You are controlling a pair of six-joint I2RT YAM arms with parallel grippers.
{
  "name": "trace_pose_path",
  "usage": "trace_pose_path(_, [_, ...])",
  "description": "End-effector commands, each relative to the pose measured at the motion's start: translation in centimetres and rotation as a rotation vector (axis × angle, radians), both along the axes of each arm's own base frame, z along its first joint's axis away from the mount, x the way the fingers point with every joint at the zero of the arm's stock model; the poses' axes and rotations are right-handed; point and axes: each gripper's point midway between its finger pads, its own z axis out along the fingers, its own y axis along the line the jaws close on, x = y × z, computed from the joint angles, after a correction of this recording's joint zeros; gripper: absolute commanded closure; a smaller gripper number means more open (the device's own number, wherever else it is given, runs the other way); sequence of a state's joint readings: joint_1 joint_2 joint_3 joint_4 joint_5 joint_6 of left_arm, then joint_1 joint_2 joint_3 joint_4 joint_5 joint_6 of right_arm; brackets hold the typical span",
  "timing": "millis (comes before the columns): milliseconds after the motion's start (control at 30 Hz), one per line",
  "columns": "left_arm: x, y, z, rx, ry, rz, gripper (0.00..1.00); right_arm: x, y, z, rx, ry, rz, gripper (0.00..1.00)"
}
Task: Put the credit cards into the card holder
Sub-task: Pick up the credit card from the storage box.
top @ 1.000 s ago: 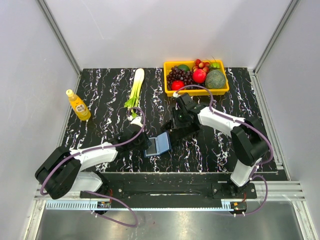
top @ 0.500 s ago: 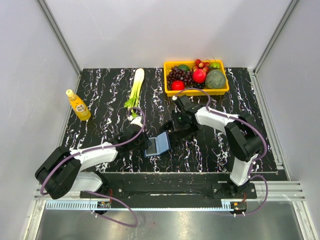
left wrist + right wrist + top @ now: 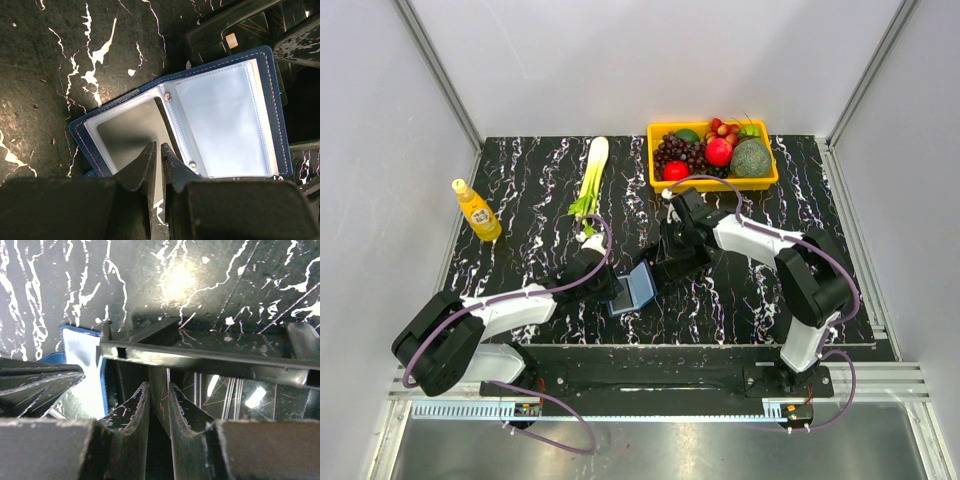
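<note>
While the left fingers (image 3: 142, 167) sit together on the near edge of the card holder's (image 3: 220, 125) left leaf, pinning or pinching it (can't tell which), the right fingers (image 3: 132, 410) are nearly closed on what looks like a thin dark credit card (image 3: 160, 390) held edge-on.

Change over the last second: the right wrist has slid left, off the middle of the black tray (image 3: 200, 357) and toward the holder. The left arm and holder have shifted slightly.

The holder lies open by the near edge of the surface (image 3: 520, 190), about midway along it. The tray touches or sits just beyond its far right corner. The holder's right sleeve is clear and pale. The left one shows dark; card or reflection, unclear.

Judgement: pick done, transfer starting, insertion not yet begun. The card needs to line up with a sleeve mouth while the left side keeps the holder flat.

Far right corner: yellow fruit basket (image 3: 715, 183). Far middle: leek (image 3: 590, 180). Left edge: bottle (image 3: 476, 210).
</note>
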State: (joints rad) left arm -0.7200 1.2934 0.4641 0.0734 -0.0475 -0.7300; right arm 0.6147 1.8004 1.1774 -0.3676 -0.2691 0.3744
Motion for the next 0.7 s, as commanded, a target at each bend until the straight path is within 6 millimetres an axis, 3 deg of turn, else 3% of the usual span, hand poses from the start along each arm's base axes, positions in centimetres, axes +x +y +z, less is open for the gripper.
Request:
trace_pose_path(0, [0.6,-0.8,0.9,-0.030,-0.031,-0.008,0.88,-0.1,1.4,3.8,0.116,-0.049,0.022,0.74])
trace_pose_path(233, [0.6,-0.9,1.0,-0.034,-0.029,-0.009,0.88,-0.5,1.7,2.8,0.125,-0.017,0.031,0.74])
trace_pose_path(467, [0.6,-0.7,1.1,-0.028,-0.032,-0.009,0.88,1.2,-1.2,0.3,-0.049,-0.055,-0.098,0.62])
trace_pose_path(667, [0.5,-0.6,0.9,-0.019,-0.028,-0.006,0.88,0.6,-0.6,-1.2,-0.044,0.013,-0.065,0.63])
